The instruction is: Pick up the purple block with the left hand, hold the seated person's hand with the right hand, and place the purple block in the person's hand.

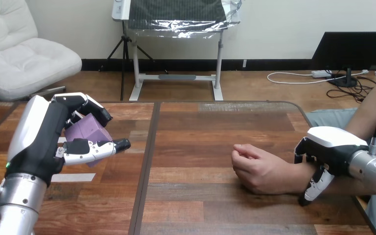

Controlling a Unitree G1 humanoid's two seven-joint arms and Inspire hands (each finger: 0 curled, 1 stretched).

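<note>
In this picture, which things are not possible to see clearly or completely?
Purple block: head view; the left hand, curled round it, covers most of its faces.
The person's hand: head view; its own curled fingers hide the palm.
The person's wrist: head view; the right hand, curled over it, hides the contact underneath.

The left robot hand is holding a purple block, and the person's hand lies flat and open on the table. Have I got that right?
Not quite. The head view shows the person's hand resting on the table curled into a loose fist, not flat and open. The rest holds: the left robot hand is holding the purple block.
</note>
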